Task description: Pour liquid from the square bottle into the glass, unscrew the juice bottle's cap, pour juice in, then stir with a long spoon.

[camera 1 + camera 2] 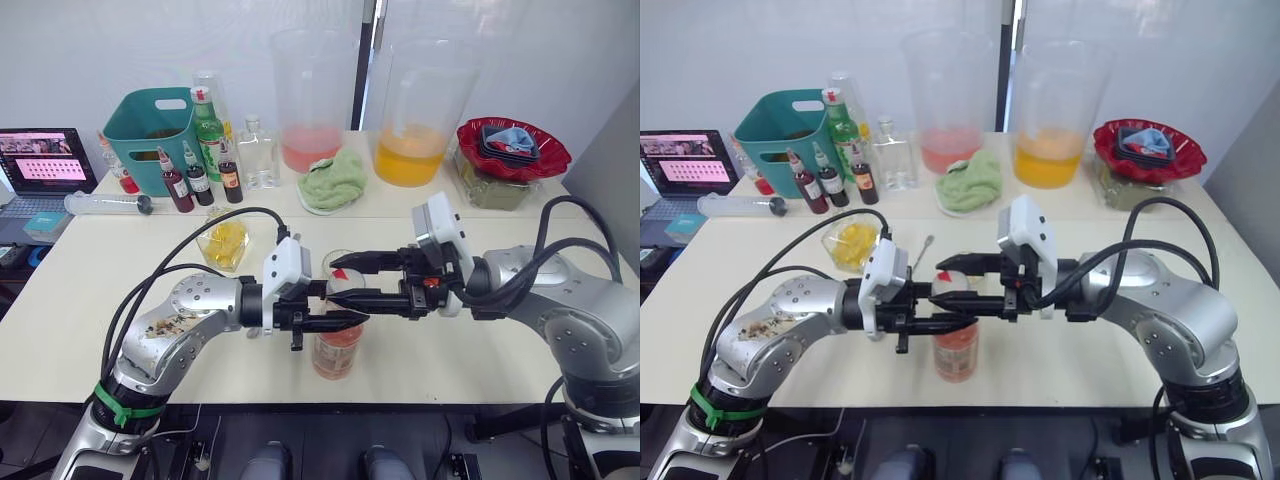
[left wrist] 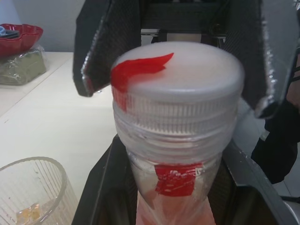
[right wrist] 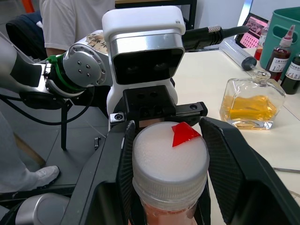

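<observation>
Unscrewing is the step in hand: the left gripper (image 1: 335, 322) clamps the juice bottle (image 1: 338, 350) at its neck near the table's (image 1: 80, 300) front edge, while the right gripper (image 1: 345, 262) straddles the white cap (image 3: 169, 157), fingers apart, needing to close and twist.

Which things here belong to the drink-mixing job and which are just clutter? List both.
Job:
juice bottle, white cap between right gripper fingers, neck held by left gripper
square bottle
glass
long spoon

Lying about:
green cloth
teal basket
green glass bottle
small dark red bottles
large jugs
red bowl
laptop
</observation>
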{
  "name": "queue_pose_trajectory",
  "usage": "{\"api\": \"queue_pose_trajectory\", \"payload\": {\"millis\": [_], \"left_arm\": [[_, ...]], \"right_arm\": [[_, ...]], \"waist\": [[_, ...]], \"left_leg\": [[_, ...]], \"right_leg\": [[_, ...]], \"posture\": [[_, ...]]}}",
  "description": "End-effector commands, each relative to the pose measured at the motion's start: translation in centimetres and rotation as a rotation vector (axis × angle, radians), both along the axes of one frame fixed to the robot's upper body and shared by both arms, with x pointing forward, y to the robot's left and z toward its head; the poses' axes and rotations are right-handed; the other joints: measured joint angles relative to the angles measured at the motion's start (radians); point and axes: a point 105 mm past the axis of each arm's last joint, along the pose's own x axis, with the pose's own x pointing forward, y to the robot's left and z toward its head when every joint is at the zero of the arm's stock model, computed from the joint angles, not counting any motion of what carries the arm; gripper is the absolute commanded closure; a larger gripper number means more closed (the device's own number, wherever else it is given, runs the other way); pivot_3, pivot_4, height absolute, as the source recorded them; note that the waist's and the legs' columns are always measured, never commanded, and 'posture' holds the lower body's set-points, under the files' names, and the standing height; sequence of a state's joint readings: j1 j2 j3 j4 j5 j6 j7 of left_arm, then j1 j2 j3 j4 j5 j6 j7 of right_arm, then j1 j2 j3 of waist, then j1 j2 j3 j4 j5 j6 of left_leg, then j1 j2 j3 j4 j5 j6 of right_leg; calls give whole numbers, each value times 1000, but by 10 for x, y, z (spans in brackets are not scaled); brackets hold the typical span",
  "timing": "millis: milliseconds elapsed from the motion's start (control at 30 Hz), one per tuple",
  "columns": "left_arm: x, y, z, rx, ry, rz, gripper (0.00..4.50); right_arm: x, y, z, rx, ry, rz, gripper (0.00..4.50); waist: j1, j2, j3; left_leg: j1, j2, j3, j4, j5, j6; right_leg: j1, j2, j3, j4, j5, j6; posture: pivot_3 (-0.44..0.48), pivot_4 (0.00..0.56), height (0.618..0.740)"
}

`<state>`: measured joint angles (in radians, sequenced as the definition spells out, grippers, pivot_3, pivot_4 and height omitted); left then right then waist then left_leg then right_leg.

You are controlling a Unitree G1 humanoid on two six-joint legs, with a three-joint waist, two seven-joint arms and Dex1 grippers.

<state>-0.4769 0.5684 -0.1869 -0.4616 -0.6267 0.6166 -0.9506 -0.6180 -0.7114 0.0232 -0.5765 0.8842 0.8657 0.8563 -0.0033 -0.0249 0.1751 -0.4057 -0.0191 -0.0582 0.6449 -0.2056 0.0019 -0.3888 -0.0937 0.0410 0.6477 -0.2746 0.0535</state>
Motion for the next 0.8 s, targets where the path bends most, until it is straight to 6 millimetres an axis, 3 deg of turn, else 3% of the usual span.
{"api": "queue_pose_trajectory", "payload": {"millis": [33,400,567,633,800], "left_arm": [[-5,-1,-10,36,42,-8,3072],[-11,4,-10,42,30,43,3072],[-13,3,-10,40,28,55,3072],[-14,2,-11,36,31,57,3072],[-15,0,-12,27,38,54,3072]], "right_arm": [[-4,-3,1,-31,-46,95,2827],[18,0,3,-158,-186,561,2827],[20,4,8,-176,-159,623,2827],[18,4,13,-162,-146,637,1818],[11,-5,28,-121,-156,583,130]], "waist": [[0,0,0],[-11,0,0],[-9,0,0],[-10,0,0],[-9,0,0]], "left_leg": [[0,0,0,0,0,0],[1,1,1,0,0,0],[1,1,-1,0,0,0],[1,1,-2,0,0,0],[0,1,-6,0,0,0]], "right_leg": [[0,0,0,0,0,0],[0,1,0,0,0,0],[0,1,0,0,0,0],[0,0,0,0,0,0],[-1,0,1,0,0,0]], "posture": [[0,150,740],[0,150,740],[0,150,740],[0,150,740],[0,150,740]]}}
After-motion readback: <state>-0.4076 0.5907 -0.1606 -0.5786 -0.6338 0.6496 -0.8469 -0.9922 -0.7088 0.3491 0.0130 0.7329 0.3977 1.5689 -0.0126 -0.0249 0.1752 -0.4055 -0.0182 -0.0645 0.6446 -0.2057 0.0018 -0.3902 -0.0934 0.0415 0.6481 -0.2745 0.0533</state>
